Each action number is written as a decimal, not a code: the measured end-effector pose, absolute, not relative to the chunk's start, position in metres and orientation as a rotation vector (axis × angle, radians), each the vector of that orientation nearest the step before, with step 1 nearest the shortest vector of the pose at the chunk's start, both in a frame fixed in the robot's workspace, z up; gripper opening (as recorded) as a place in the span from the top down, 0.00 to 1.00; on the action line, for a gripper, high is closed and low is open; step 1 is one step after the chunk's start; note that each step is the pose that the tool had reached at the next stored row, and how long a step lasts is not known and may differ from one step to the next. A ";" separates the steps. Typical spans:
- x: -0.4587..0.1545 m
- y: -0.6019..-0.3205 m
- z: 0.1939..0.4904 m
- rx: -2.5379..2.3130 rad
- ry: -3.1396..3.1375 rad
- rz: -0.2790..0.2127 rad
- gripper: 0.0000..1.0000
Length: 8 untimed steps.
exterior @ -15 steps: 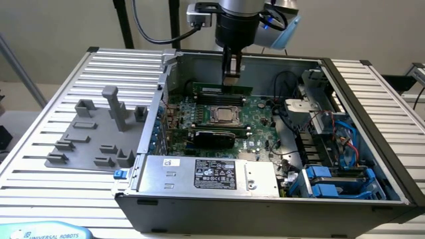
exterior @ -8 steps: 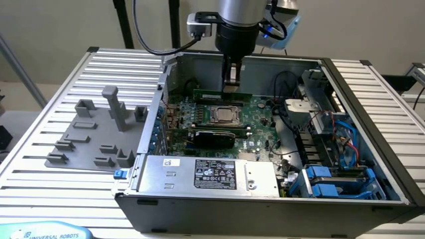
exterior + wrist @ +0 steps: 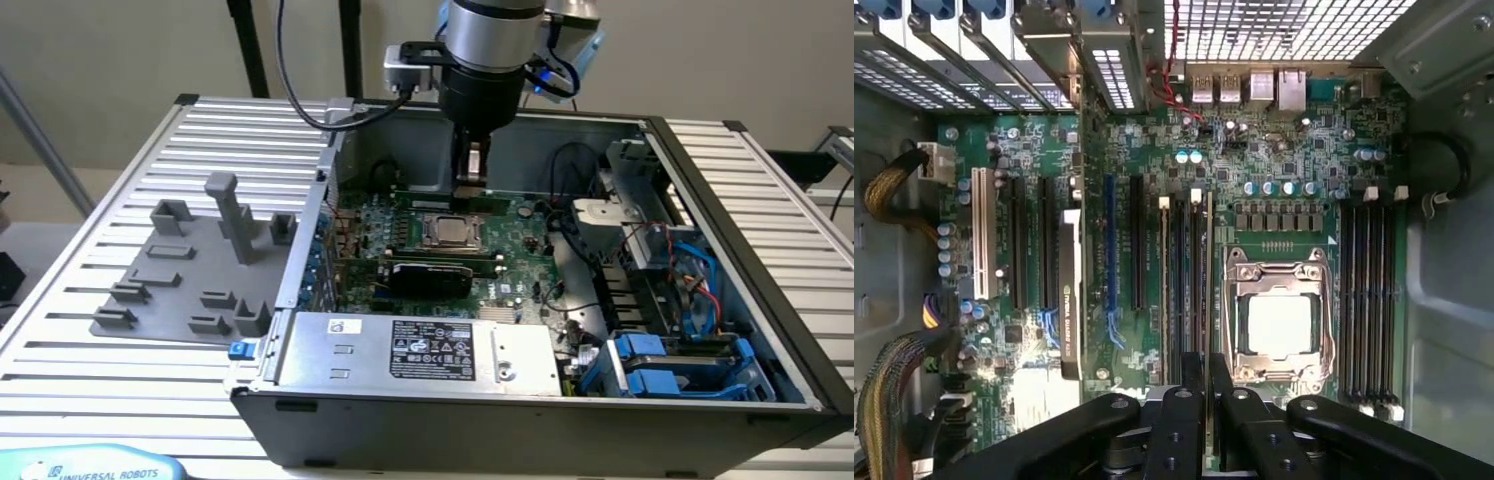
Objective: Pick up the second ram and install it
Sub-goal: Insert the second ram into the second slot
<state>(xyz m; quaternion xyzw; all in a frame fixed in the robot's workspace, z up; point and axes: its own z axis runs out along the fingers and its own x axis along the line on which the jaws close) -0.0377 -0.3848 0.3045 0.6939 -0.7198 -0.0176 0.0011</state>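
My gripper reaches down into the open computer case, above the motherboard near the processor socket. In the wrist view the two black fingers stand close together, and a thin stick, the second ram, shows edge-on between them. It runs parallel to the black memory slots beside the processor socket and hangs just over them. I cannot tell whether it touches a slot. Another bank of memory slots lies on the socket's other side.
A black card with a green edge sits toward the front of the board, and the grey power supply lies along the case's front. Blue drive bays and cables fill the exterior view's right. A grey parts holder stands on the slatted table.
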 end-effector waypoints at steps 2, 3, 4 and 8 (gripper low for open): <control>-0.038 -0.385 0.301 2.178 -2.260 -0.055 0.86; -0.037 -0.385 0.299 2.178 -2.260 -0.055 0.86; -0.037 -0.385 0.297 2.178 -2.260 -0.055 0.86; -0.037 -0.385 0.290 2.179 -2.260 -0.055 0.86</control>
